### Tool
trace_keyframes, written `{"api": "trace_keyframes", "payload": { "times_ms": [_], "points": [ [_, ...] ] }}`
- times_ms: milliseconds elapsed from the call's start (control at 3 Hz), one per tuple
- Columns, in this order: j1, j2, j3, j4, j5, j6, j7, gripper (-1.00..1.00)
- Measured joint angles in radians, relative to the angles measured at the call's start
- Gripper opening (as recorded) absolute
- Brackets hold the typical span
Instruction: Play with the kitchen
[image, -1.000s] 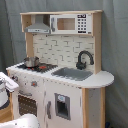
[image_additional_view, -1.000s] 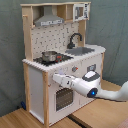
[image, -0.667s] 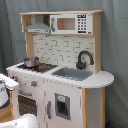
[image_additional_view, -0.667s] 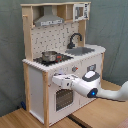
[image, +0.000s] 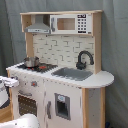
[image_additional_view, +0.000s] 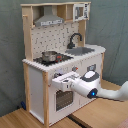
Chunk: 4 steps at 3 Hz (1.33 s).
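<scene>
The white and light-wood toy kitchen (image: 60, 50) (image_additional_view: 35, 85) stands upright in both exterior views. It has a hood (image_additional_view: 49, 21), a microwave (image: 70, 23), a black faucet (image: 84, 59) and a grey sink (image_additional_view: 82, 50). A small metal pot (image_additional_view: 49, 55) sits on the black stovetop. In the second exterior view my gripper (image_additional_view: 56, 79) reaches in from the right. It is level with the knob panel, just above the oven door (image_additional_view: 62, 98). In the first exterior view only part of the gripper (image: 6, 82) shows at the left edge.
A grey curtain hangs behind the kitchen. Wooden boards (image_additional_view: 20, 120) lie under it. My white arm (image_additional_view: 100, 92) stretches across the kitchen's front lower right. A white rounded part (image: 25, 121) shows at the first exterior view's bottom. A cupboard door (image: 61, 105) is beside the oven.
The gripper has only turned slightly in place; nothing on the kitchen has moved.
</scene>
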Motion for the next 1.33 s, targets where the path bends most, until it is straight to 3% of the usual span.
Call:
{"api": "trace_keyframes", "payload": {
  "times_ms": [333,667,1000,1333],
  "points": [
    [-0.001,0.000,0.000,0.003,-0.004,0.001,-0.100,-1.00],
    [-0.002,0.000,0.000,0.003,-0.004,0.000,-0.122,-1.00],
    [-0.001,0.000,0.000,0.003,-0.004,0.000,-0.122,1.00],
    [0.001,0.036,0.008,0.002,0.001,-0.002,-0.005,1.00]
  ]
}}
